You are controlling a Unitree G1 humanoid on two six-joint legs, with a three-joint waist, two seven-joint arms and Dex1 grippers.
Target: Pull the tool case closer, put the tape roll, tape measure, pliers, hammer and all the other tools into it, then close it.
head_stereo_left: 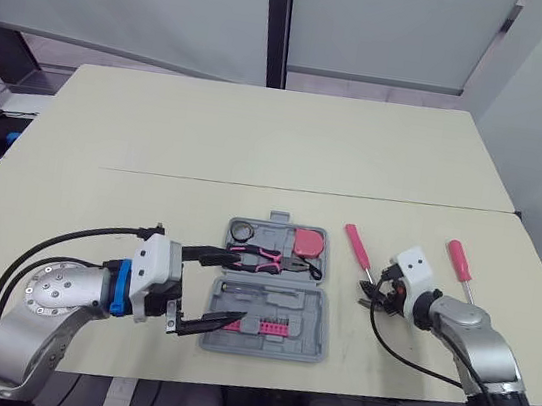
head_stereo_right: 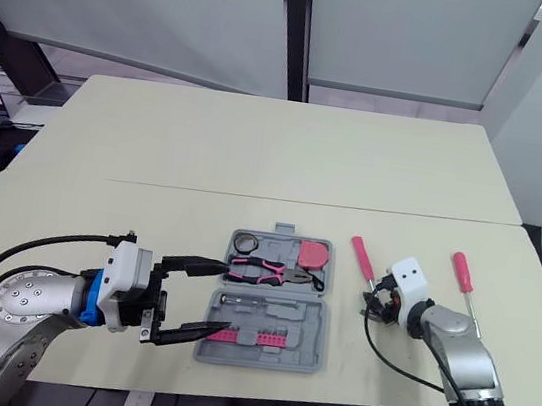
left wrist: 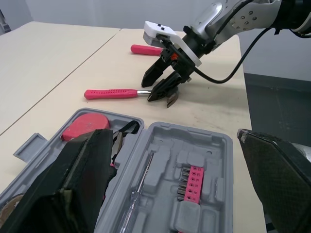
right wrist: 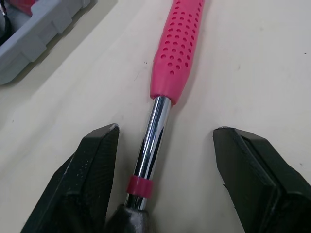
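Already the tool case (head_stereo_left: 312,316) (open) holds pliers (head_stereo_left: 261,257), tape measure (head_stereo_left: 308,242), tape roll (head_stereo_left: 242,230).

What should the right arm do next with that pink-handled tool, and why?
Probably close the right claw on the pink-handled, chrome-shafted tool. Its open fingers sit on either side of the shaft, and the tool lies on the beige table outside the open grey plastic tool case.

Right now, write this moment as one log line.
left fingers: open, over case | right fingers: open, astride pink-handled tool | case: open
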